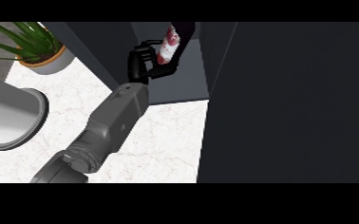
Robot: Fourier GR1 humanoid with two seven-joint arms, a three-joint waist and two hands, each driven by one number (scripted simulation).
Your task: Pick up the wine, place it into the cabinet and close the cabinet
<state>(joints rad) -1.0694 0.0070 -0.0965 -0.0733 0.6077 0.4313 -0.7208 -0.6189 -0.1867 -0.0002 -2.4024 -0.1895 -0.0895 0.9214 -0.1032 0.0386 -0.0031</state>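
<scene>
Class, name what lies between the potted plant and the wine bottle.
In the head view, the cabinet's dark side wall lies between the potted plant and the wine bottle.

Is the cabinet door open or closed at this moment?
Open. The dark cabinet door swings out over the counter, and the hand holds the wine bottle inside the cabinet opening.

no text can be read; the wine bottle (169, 43) label shows only red-and-white blotches.
</scene>
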